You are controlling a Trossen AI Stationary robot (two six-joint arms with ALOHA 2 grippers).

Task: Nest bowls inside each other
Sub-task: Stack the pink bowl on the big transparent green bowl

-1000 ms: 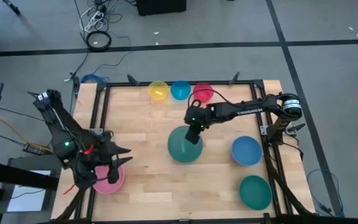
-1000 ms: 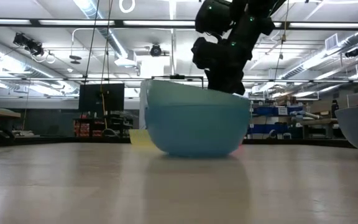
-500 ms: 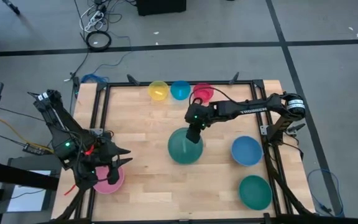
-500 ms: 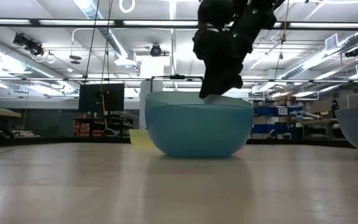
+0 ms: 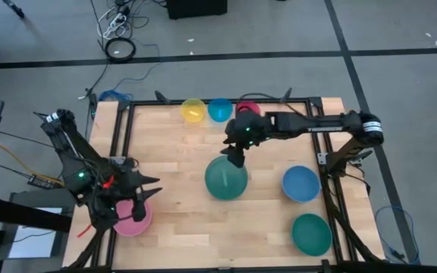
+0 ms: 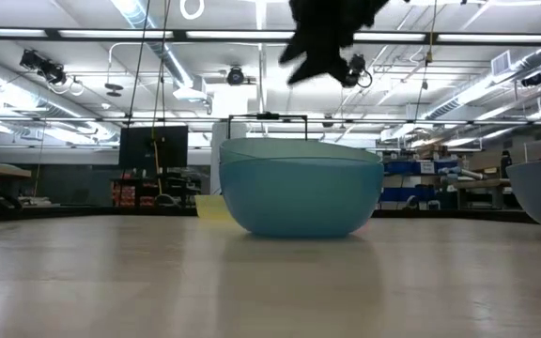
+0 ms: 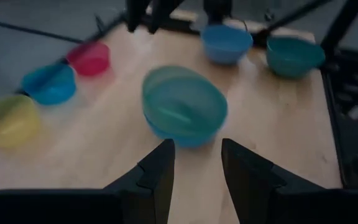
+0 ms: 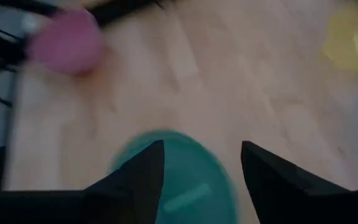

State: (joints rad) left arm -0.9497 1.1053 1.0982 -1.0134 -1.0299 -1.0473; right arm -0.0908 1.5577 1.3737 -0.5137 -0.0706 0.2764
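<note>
Nested green bowl stack sits at centre of the frame, just below the right gripper, whose fingers gape empty above its upper rim. Left gripper, apparently part-open, waits lower left over the pink bowl.

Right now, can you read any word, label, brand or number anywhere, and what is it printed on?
White lettering on the right arm's forearm link: TROSSEN, small but readable in the high view.
Bowls, table, left arm: no text visible.
Room behind in the low view: no readable signs.
</note>
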